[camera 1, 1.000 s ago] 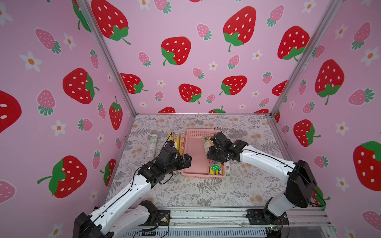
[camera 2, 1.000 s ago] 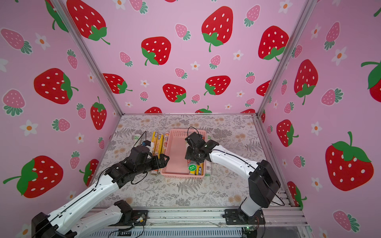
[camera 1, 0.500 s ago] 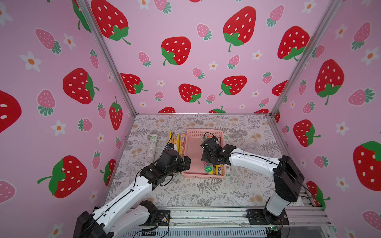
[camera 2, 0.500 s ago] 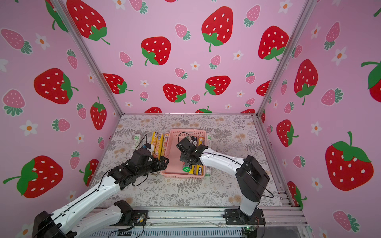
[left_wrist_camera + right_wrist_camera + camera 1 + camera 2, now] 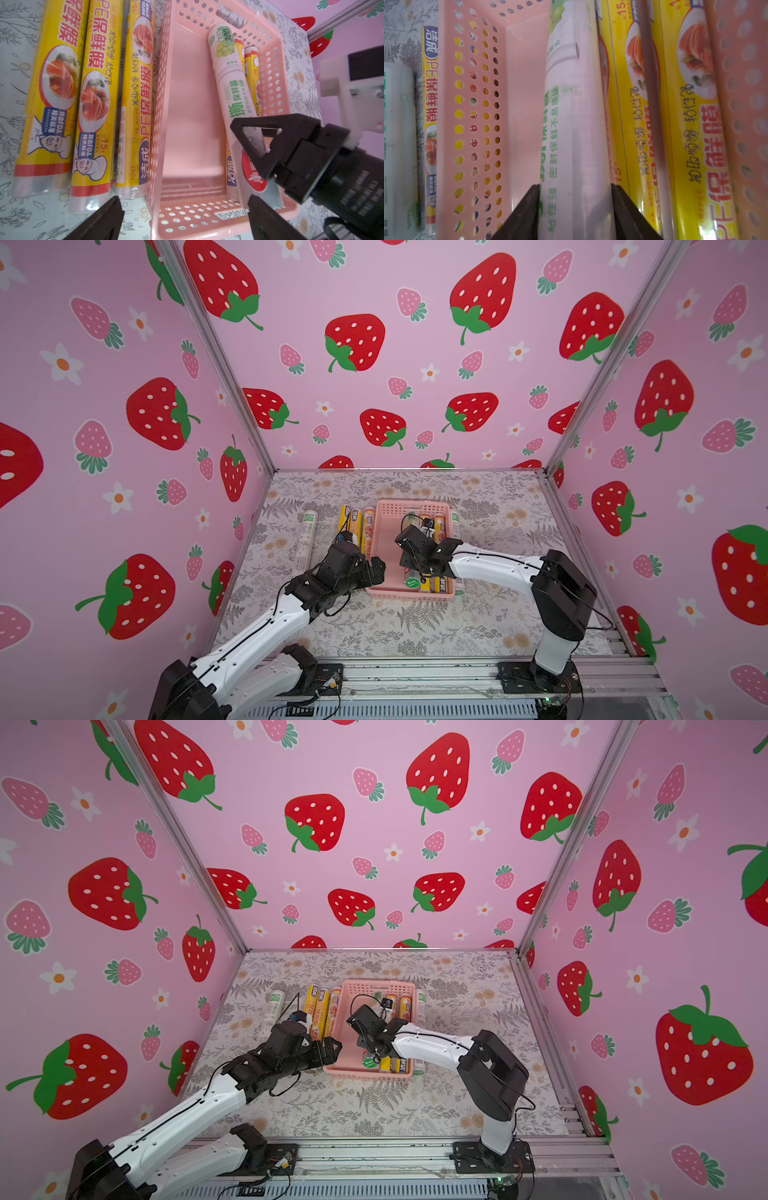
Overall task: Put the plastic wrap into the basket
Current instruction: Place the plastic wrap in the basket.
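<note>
Now that the right gripper (image 5: 575,187) has carried the white roll (image 5: 571,104) leftward and down, it clamps it low inside the basket (image 5: 473,83), ready, I judge, for release. The left gripper (image 5: 184,199) hangs open at the near left corner, beside three yellow rolls (image 5: 95,104) still outside.

Bright, even light; wide-angle edge distortion; wrist views softly blurred.

Pink lattice basket (image 5: 413,504), upright, partly loaded.
Inside: white-green roll (image 5: 232,83) lengthwise against two yellow rolls (image 5: 252,66). Outside: three yellow rolls (image 5: 356,526) alongside its wall; white roll (image 5: 306,539) apart.
</note>
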### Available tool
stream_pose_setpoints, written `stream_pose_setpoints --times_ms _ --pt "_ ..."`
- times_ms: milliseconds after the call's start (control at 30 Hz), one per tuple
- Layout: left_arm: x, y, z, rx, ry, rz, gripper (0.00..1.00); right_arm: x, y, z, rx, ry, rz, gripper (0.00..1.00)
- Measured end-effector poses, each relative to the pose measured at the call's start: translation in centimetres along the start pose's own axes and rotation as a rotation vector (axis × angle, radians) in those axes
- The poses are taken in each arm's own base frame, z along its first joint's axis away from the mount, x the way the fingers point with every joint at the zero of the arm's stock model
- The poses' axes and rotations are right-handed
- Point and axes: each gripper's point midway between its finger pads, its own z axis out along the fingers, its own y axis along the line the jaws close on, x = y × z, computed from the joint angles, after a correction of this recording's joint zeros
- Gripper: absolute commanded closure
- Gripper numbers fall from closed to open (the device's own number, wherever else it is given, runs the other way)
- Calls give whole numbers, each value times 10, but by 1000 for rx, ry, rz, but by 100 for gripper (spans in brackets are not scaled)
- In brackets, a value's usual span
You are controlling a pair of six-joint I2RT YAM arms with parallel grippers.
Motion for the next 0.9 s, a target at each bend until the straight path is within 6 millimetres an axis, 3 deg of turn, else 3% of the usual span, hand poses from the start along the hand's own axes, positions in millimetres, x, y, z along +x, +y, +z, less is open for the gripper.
stream_pose_setpoints --times_ms 200,900 --pt "7 7 3 -17 13 0 1 3 1 2 2 -11 -1 67" --pt "10 10 4 -23 15 1 1 14 -5 15 39 -11 -37 59"
